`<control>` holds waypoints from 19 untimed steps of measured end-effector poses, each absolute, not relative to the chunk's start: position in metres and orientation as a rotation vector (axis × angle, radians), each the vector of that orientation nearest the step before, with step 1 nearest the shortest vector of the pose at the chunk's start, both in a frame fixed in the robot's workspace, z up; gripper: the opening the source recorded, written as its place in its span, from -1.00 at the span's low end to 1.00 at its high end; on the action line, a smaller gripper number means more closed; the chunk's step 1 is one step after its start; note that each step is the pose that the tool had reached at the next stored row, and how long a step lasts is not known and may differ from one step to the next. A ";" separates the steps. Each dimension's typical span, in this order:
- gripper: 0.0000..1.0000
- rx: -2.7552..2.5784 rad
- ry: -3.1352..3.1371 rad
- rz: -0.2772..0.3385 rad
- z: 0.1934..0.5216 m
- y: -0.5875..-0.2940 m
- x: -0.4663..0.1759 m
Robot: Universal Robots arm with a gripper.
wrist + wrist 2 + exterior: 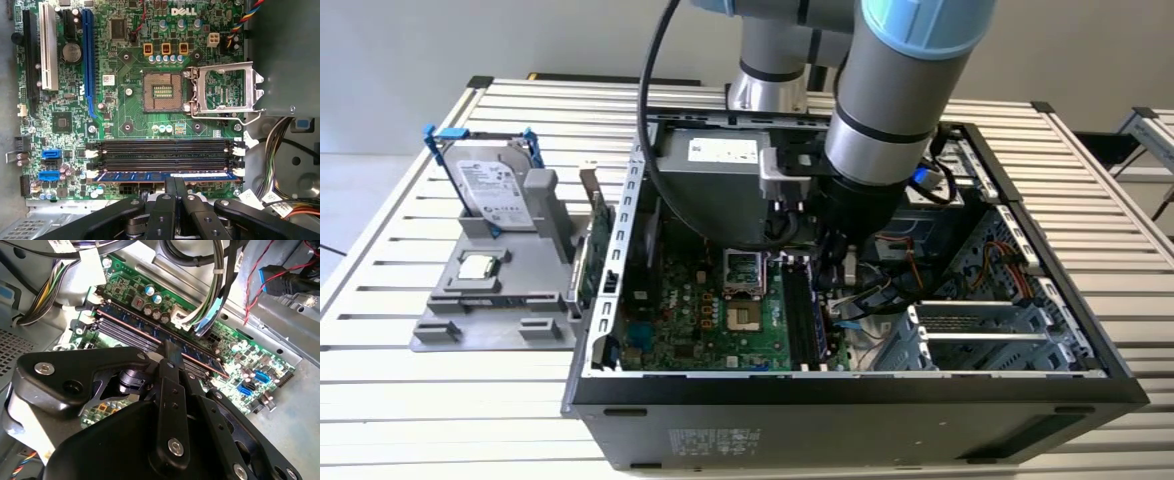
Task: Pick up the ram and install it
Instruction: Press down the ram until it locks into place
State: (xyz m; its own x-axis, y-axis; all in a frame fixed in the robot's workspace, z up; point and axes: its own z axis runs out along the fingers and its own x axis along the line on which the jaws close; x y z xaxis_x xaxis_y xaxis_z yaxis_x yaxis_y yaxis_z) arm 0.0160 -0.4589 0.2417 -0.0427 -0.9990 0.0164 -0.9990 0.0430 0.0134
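The ram [165, 176], a long, narrow dark blue-green circuit-board stick, is seen standing on edge in the outermost of the motherboard's black slots [165, 152]. At its upper edge, near mid-length, are the fingertips of the closed black gripper [174, 186], apparently to press it down into the slot. The open silver CPU socket bracket [225, 90] lies well apart.

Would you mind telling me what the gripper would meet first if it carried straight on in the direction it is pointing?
Most likely the ram: in the first wrist view the gripper has its fingertips right at the stick's upper edge, and the stick sits in the outermost black slot of the motherboard. Whether they already touch is unclear.
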 end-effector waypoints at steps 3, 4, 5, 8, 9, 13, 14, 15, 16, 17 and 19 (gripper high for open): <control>-1.00 2.157 -2.255 0.003 0.239 -0.459 0.016; -1.00 2.157 -2.255 0.003 0.238 -0.458 0.016; -1.00 2.157 -2.255 0.003 0.237 -0.458 0.016; -1.00 2.156 -2.255 0.003 0.233 -0.458 0.016; -1.00 2.156 -2.256 0.003 0.232 -0.458 0.016; -1.00 2.156 -2.256 0.003 0.227 -0.458 0.016; -1.00 2.155 -2.256 0.003 0.225 -0.457 0.016; -1.00 2.155 -2.256 0.003 0.224 -0.457 0.016; -1.00 2.154 -2.256 0.004 0.222 -0.457 0.016; -1.00 2.154 -2.256 0.004 0.221 -0.457 0.016; -1.00 2.153 -2.257 0.004 0.218 -0.457 0.016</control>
